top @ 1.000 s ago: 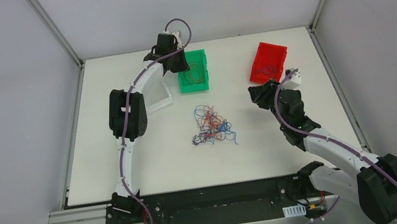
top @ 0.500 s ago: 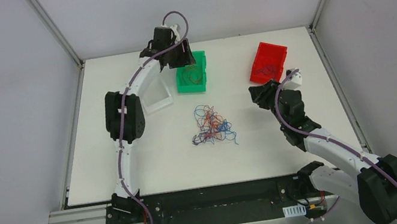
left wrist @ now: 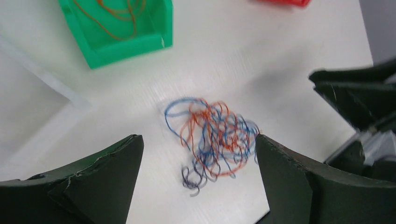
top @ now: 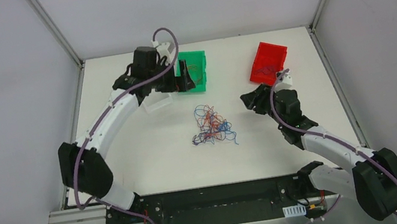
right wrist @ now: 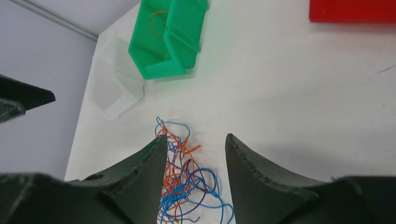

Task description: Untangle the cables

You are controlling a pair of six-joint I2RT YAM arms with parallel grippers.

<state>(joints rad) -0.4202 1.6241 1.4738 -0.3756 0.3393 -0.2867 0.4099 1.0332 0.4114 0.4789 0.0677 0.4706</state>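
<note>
So the left arm has swung back off the bin in the last second, elbow dropping out to the left. Its left gripper [top: 183, 77] has popped from shut to wide open, with nothing in it. The right gripper [top: 250, 102] edged a bit closer and opened slightly. The knot itself hasn't budged.

The cables [top: 212, 126], hair-thin wires in blue, orange-red and dark purple, sit bunched in a loose knot in the middle of the white bench [top: 149, 157]. Both wrist cams look down at the knot through their own fingers.

Working outward in the top view:
- The right gripper is at about 2 to 3 o'clock of the knot, jaws partway apart, holding nothing.
- The left gripper is up around 11 to 12 o'clock, beside the green plastic bin [top: 203, 65].
- A translucent white tray [right wrist: 112, 93] sits at about 10 o'clock.
- The red plastic bin [top: 270, 46] is out at about 2 o'clock.

Progress-wise I'd call it early days. A few orange strands are in the green bin and some thin strands in the red one, colours too small to tell. Most of the wire is still knotted, so there's plenty left to pull.

No brands, labels or writing I can read anywhere.
</note>
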